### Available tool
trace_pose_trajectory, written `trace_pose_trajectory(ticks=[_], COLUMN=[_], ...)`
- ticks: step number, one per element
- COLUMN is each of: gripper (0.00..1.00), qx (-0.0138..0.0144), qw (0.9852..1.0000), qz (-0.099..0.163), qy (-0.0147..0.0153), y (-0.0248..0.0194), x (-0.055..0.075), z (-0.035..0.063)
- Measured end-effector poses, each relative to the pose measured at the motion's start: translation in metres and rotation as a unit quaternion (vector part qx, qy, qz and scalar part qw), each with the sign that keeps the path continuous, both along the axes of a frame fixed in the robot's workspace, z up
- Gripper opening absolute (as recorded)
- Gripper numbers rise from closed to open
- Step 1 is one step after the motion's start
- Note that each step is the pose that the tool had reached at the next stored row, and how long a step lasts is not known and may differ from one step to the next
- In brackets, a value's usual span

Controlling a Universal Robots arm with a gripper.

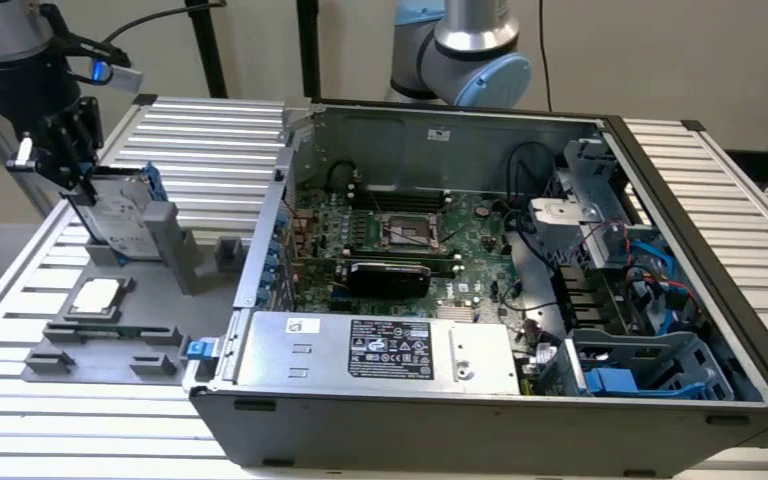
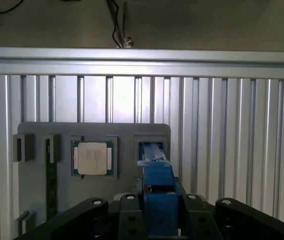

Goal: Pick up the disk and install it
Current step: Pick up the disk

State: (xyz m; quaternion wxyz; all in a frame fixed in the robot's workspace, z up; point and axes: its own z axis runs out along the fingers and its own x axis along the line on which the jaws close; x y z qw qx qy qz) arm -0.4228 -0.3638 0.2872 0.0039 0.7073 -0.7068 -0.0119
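Observation:
The disk (image 1: 120,212), silver-grey with a white label and a blue carrier, stands on edge in a grey holder (image 1: 173,250) at the exterior view's left, beside the open computer case (image 1: 704,260). My gripper (image 1: 84,190) comes down on its upper edge from above. In the wrist view the carrier's blue edge (image 2: 158,192) runs from the holder's slot (image 2: 152,147) up between my black fingers (image 2: 129,212), and the gripper (image 2: 159,212) looks shut on it. The lower part of the disk still sits at the holder.
A small square CPU chip (image 1: 97,297) (image 2: 92,158) lies on the grey fixture plate (image 1: 104,335) near the holder. Inside the case are the motherboard (image 1: 398,230), a silver box with a black label (image 1: 384,350) and a blue drive cage (image 1: 638,370). A second arm's base (image 1: 471,50) stands behind.

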Motion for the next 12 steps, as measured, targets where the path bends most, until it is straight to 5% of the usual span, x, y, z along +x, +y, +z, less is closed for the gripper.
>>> trace_pose_trajectory(ticks=[12], gripper=[0.0], qx=[0.0004], qw=[1.0], qz=[0.0], qy=[-0.0009], y=[-0.0004], x=[0.0], z=[0.0005])
